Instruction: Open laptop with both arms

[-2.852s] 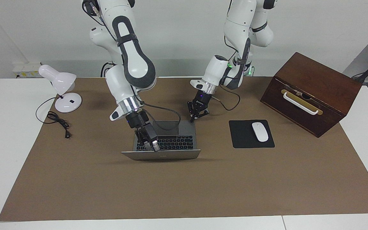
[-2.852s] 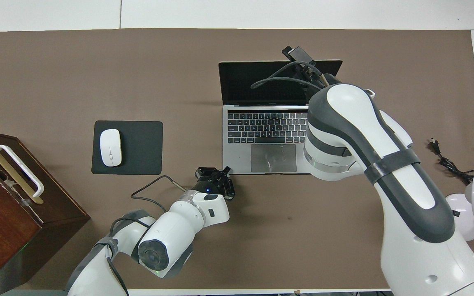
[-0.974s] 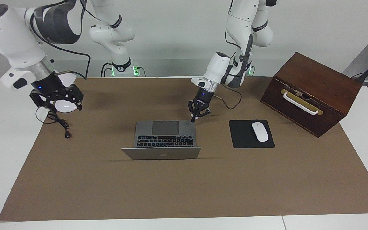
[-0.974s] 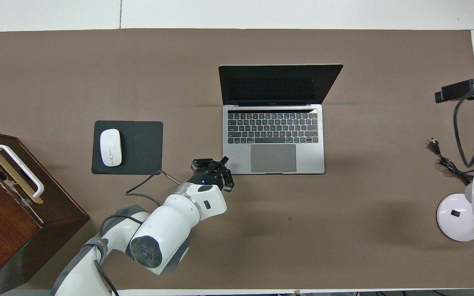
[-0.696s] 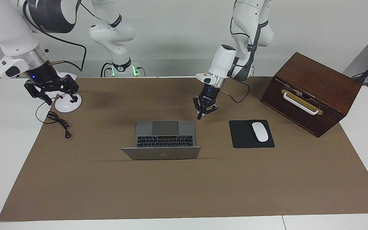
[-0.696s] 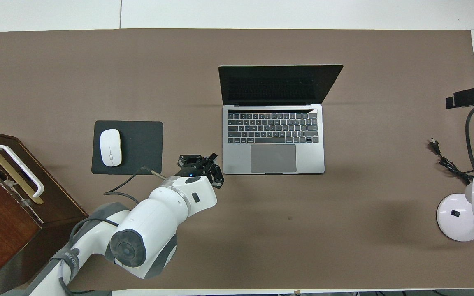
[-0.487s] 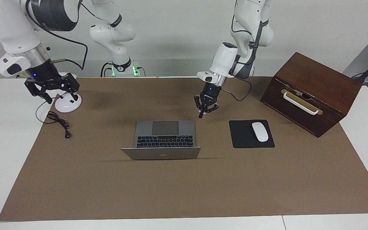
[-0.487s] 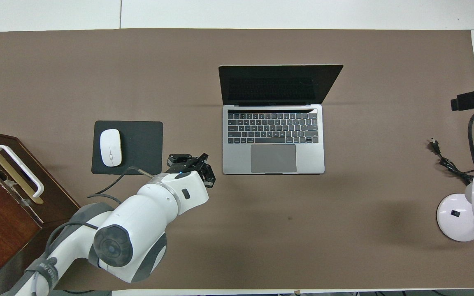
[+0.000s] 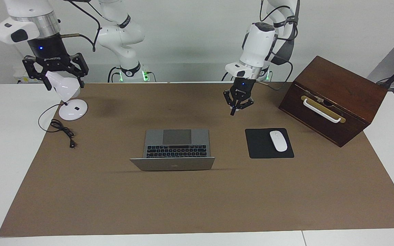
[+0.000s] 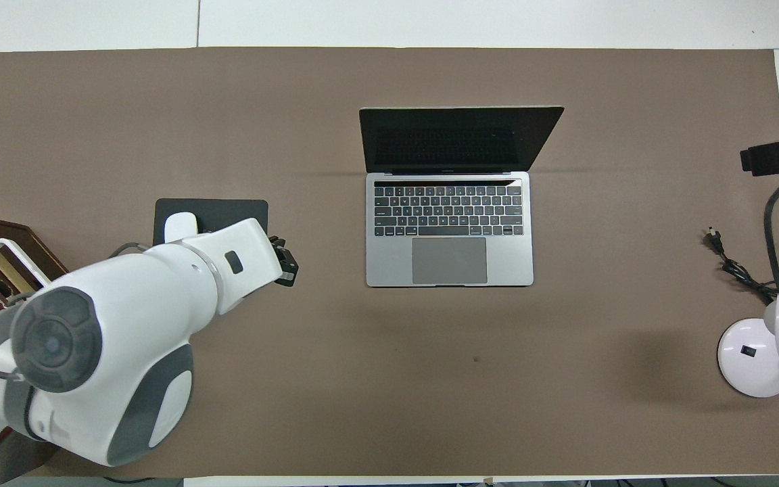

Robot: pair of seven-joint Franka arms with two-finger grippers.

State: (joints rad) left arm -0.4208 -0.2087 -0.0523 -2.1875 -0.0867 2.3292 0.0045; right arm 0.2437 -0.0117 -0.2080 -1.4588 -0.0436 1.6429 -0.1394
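The laptop [image 9: 176,150] [image 10: 450,196] stands open on the brown mat [image 9: 197,205] in the middle of the tabletop, lid raised, black keyboard and grey trackpad facing the robots' edge. A dark logo shows on the back of the lid in the facing view; no writing on the machine can be read.

The left gripper [image 9: 237,104] hangs in the air over the mat between the laptop and the mouse pad [image 9: 268,143], toward the robots' edge, touching nothing. Its fingers appear drawn close together. In the overhead view only its tip [image 10: 286,264] shows past the white wrist.

The right gripper [image 9: 56,73] is raised over the desk lamp [image 9: 67,95] near the tabletop corner at the right arm's end by the robots' edge. Its fingers are spread wide and hold nothing. A white label on its black body is too small to read.

A white mouse [image 9: 278,140] lies on the mouse pad. A brown wooden box [image 9: 333,99] with a white handle stands at the left arm's end of the table.
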